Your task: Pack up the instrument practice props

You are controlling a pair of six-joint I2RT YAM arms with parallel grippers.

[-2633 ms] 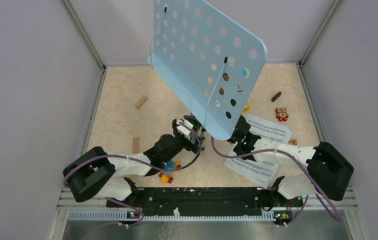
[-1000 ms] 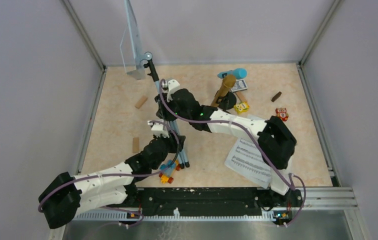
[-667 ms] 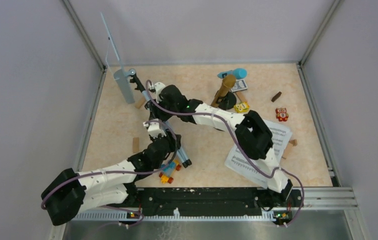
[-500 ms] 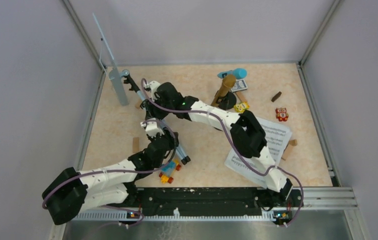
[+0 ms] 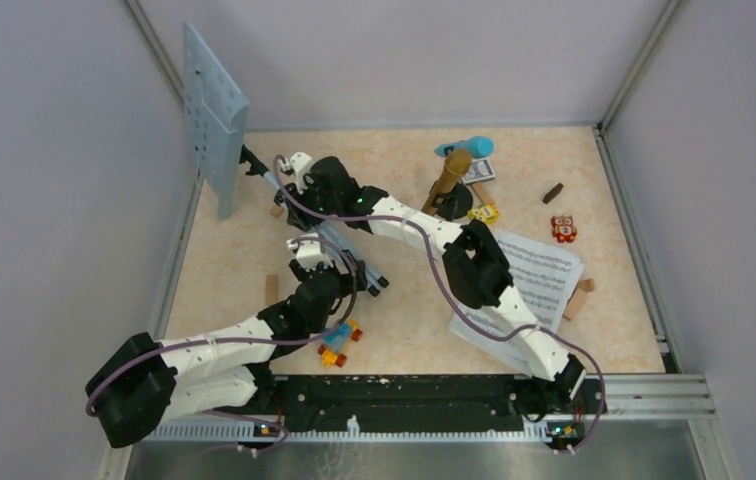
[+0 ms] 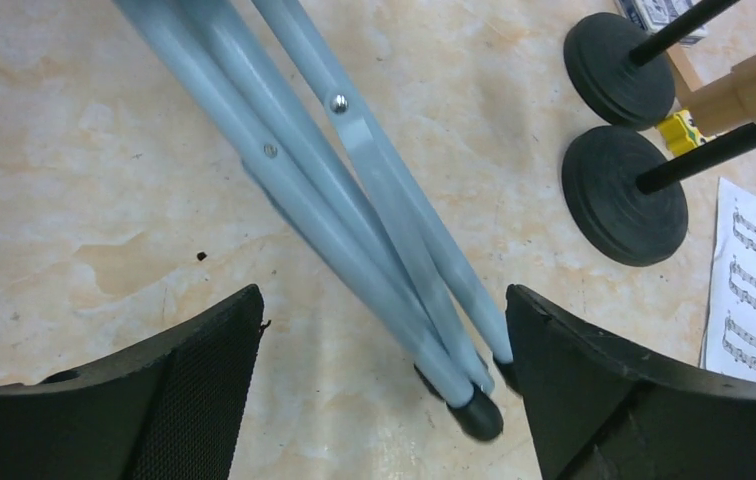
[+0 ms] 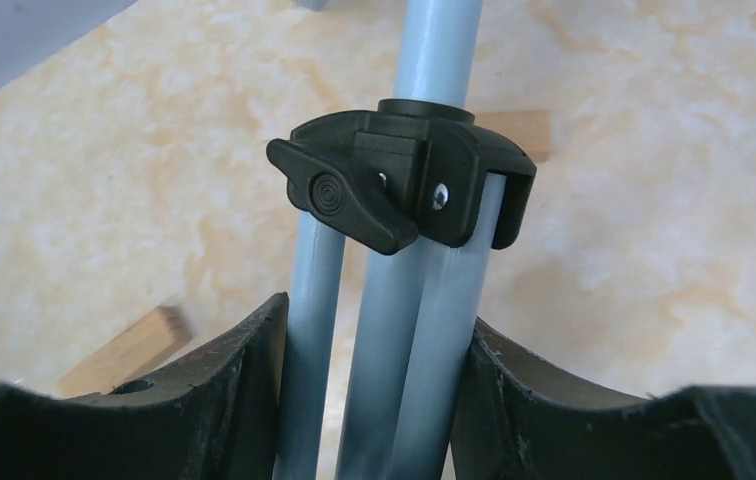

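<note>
While right hand [image 7: 376, 345] grips, rack [image 5: 212, 110] slants far-left, seemingly.

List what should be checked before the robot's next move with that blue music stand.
1. Right gripper shut on the pale-blue tubular tripod legs: ok.
2. Left gripper open, straddling the legs without touching: ok.
3. Legs folded together: ok.
4. Pale-blue perforated rack panel clear of the side wall: cannot tell.
5. Two black round-based mic holders apart from the legs: ok.
</note>
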